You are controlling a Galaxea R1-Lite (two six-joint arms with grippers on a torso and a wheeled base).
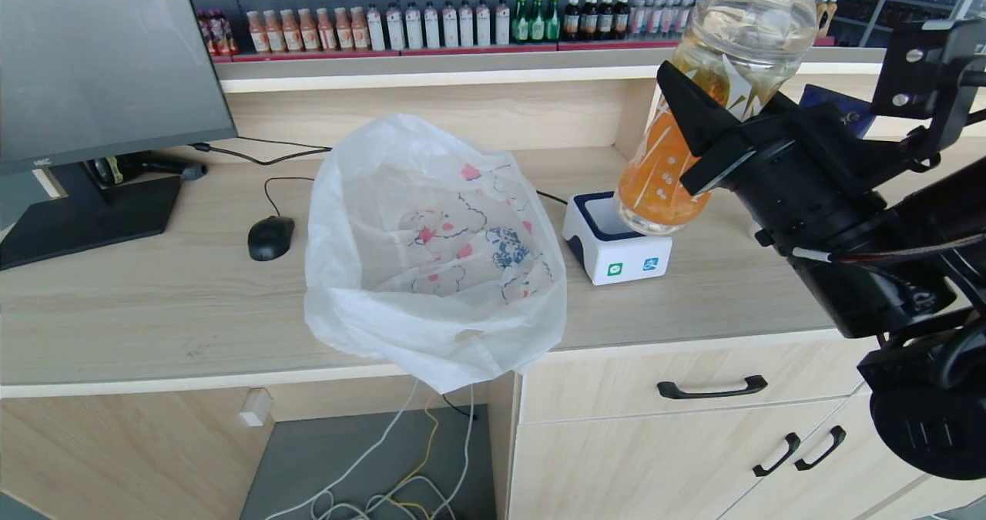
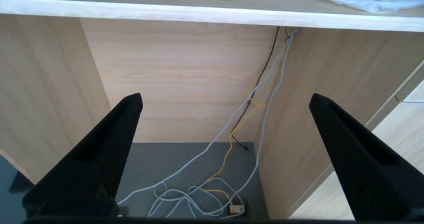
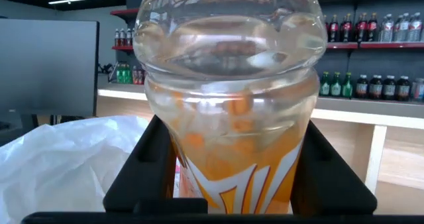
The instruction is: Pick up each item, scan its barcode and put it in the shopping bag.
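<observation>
I log right claw clamped on the tilted orange-drink bottle, its base over the white scanner on the counter, shopping bag at the scanner's 9 o'clock; left claw gapes wide, holding nothing.

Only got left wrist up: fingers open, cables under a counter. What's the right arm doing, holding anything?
Observer: The right gripper is shut on an orange drink bottle, with its fingers around the label.
Operator: Anywhere near the scanner?
Observer: Yes. The bottle's lower end is right over the white scanner on the counter. I can't tell if they touch.
Operator: Bag ready?
Observer: The shopping bag stands open on the counter to the scanner's left, between it and a mouse.
</observation>
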